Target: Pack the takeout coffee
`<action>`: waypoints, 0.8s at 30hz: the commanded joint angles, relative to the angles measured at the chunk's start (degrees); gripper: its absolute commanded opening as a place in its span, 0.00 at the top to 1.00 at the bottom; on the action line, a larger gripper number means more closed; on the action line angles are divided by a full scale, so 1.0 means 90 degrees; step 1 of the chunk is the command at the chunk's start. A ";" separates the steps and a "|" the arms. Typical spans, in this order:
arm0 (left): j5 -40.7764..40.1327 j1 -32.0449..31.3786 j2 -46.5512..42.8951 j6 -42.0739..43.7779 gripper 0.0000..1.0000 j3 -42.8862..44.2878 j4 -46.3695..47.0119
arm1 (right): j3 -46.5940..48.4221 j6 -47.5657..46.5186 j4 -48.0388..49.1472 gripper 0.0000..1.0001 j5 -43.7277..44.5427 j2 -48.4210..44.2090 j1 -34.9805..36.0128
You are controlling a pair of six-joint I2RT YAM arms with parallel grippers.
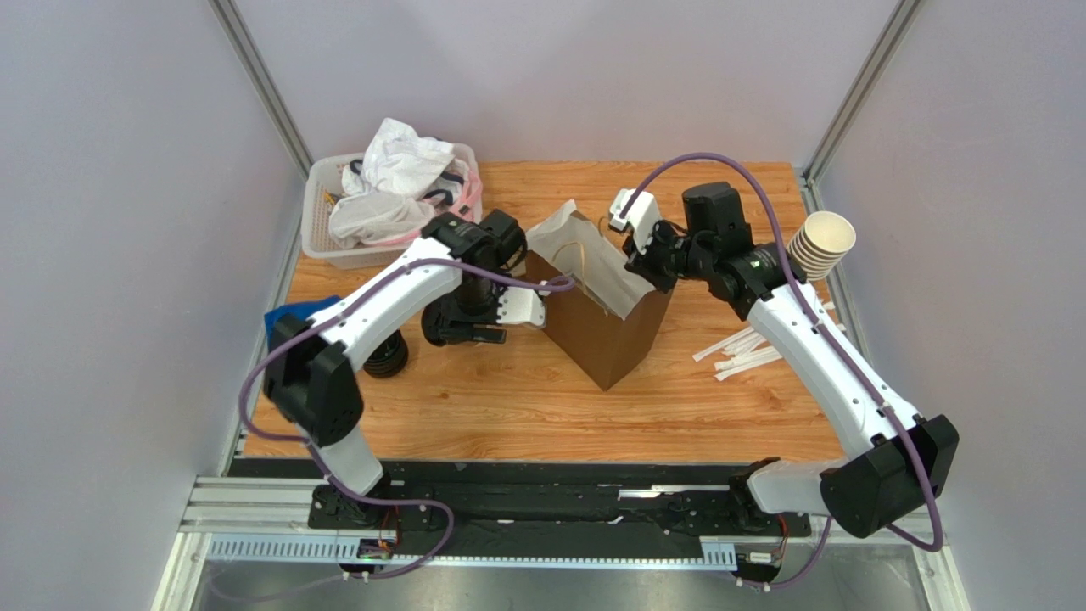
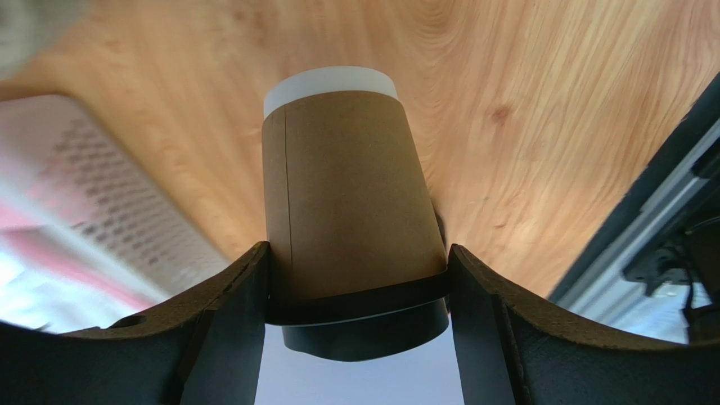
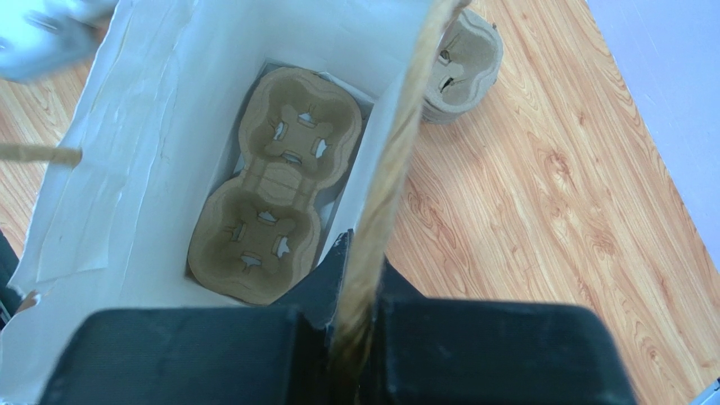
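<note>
The takeout coffee (image 2: 346,194), a tan paper cup with a black lid, sits between the fingers of my left gripper (image 2: 359,253), which is shut on it just below the lid rim. In the top view my left gripper (image 1: 507,308) hovers beside the left face of the brown paper bag (image 1: 609,334), and the cup is mostly hidden there. My right gripper (image 3: 363,270) is shut on the bag's twisted handle and holds its mouth wide. Inside, a two-cup cardboard carrier (image 3: 275,181) lies on the bag's floor with both wells bare.
A white basket (image 1: 321,236) of crumpled bags stands at the back left. Stacked cream cups (image 1: 820,245) lie at the right edge, with white sticks (image 1: 739,353) nearby. A stack of black lids (image 1: 386,357) stands by the left arm. More carriers (image 3: 463,63) lie beyond the bag.
</note>
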 commanded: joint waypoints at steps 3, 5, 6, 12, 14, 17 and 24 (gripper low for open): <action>-0.0428 0.0031 0.0701 -0.0940 0.85 -0.0186 -0.2175 | 0.0270 -0.0116 -0.0168 1.00 0.0206 0.0019 -0.0082; -0.0526 0.0041 0.0847 -0.0940 0.85 -0.0245 -0.2272 | 0.0241 -0.0126 -0.0169 1.00 0.0245 -0.0020 -0.0101; -0.0642 0.0031 0.0906 -0.0998 0.85 -0.0303 -0.2282 | 0.0202 -0.0136 -0.0159 1.00 0.0264 -0.0050 -0.0111; -0.0975 0.0031 0.0994 -0.1057 0.83 -0.0693 -0.2282 | 0.0095 -0.0175 -0.0178 1.00 0.0391 -0.0138 -0.0199; -0.0976 0.0031 0.1024 -0.1135 0.83 -0.0743 -0.2282 | 0.0085 -0.0175 -0.0178 1.00 0.0479 -0.0128 -0.0287; -0.0859 0.0031 0.1140 -0.1262 0.80 -0.0733 -0.2282 | 0.0075 -0.0185 -0.0169 1.00 0.0509 -0.0138 -0.0414; -0.0868 0.0022 0.1560 -0.1458 0.76 -0.0431 -0.2282 | 0.0065 -0.0146 -0.0159 1.00 0.0528 -0.0148 -0.0472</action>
